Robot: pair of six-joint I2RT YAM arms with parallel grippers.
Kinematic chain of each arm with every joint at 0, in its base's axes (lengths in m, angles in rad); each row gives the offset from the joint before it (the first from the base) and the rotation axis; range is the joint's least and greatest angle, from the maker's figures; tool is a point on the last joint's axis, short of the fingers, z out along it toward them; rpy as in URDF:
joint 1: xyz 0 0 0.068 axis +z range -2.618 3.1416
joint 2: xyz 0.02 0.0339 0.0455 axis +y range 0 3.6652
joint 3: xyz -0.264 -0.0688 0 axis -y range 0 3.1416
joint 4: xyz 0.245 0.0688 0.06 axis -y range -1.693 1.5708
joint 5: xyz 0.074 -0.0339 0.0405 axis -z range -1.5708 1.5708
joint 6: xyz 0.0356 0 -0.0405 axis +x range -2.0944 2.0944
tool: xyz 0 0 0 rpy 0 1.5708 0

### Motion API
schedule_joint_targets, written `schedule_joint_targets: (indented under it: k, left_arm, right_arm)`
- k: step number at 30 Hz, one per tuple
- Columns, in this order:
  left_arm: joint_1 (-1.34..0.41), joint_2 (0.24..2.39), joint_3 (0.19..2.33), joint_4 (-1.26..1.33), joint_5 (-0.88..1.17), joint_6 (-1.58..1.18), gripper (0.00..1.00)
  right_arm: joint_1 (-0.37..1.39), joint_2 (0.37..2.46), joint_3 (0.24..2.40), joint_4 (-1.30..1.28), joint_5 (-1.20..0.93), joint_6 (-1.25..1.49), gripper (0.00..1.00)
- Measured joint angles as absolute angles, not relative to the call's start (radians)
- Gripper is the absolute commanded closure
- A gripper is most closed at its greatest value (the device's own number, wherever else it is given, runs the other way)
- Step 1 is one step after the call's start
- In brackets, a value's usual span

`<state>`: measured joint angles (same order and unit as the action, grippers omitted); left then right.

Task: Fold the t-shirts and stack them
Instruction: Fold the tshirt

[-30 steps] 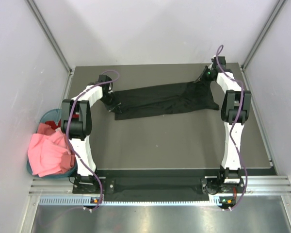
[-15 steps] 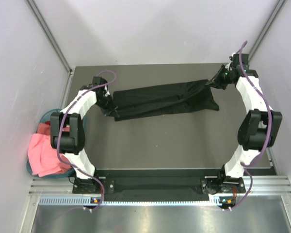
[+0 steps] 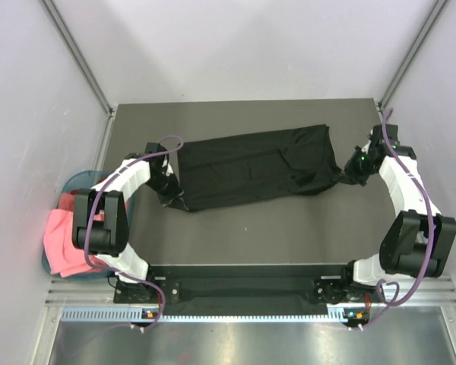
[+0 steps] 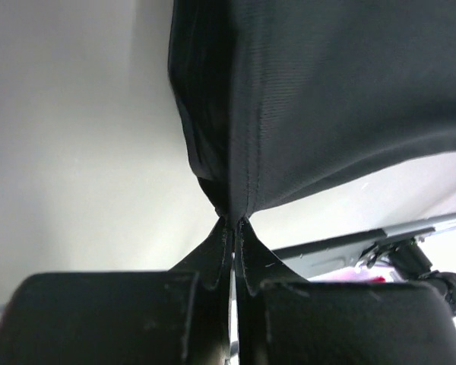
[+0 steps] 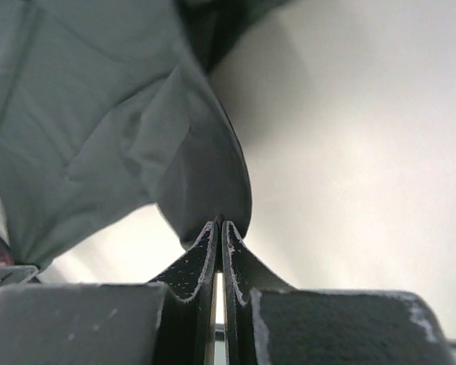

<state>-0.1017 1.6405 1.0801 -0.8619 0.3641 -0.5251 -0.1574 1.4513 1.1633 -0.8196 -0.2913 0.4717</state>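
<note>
The black t-shirt (image 3: 254, 166) lies spread across the far half of the table, stretched between both arms. My left gripper (image 3: 175, 201) is shut on its near left corner; the left wrist view shows the black fabric (image 4: 319, 99) pinched between the fingertips. My right gripper (image 3: 348, 176) is shut on the shirt's near right corner, and the right wrist view shows a fold of the cloth (image 5: 137, 129) running up from the closed jaws. Pink and red shirts (image 3: 70, 239) are piled in the teal basket (image 3: 74, 182) left of the table.
The dark table (image 3: 289, 236) has bare surface in front of the shirt. Grey walls enclose the cell at the back and both sides. The basket stands on the floor off the table's left edge.
Both grippers have pulled the shirt's held edge toward me, from the far side to mid-table. The shirt has opened from a narrow bunched strip into a wider flat rectangle.
</note>
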Motion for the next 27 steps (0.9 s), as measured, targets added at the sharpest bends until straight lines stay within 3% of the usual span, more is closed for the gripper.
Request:
schedule_joint_targets:
  k: [7, 21, 24, 25, 27]
  left_arm:
    - [-0.107, 1.636, 0.987, -0.87, 0.404, -0.525, 1.0]
    - [-0.111, 1.647, 0.961, -0.864, 0.401, -0.525, 1.0]
    - [-0.111, 1.664, 0.966, -0.864, 0.4, -0.525, 0.94]
    - [-0.111, 1.671, 0.968, -0.864, 0.399, -0.525, 0.82]
    - [-0.111, 1.677, 0.971, -0.863, 0.394, -0.527, 0.73]
  right_arm:
    - [-0.209, 1.343, 1.038, -0.845, -0.275, 0.471, 1.0]
    - [-0.214, 1.37, 1.004, -0.858, -0.27, 0.445, 1.0]
    - [-0.214, 1.398, 1.036, -0.857, -0.271, 0.445, 1.0]
    - [-0.214, 1.407, 1.05, -0.855, -0.271, 0.445, 1.0]
    - [-0.214, 1.415, 1.067, -0.852, -0.273, 0.444, 1.0]
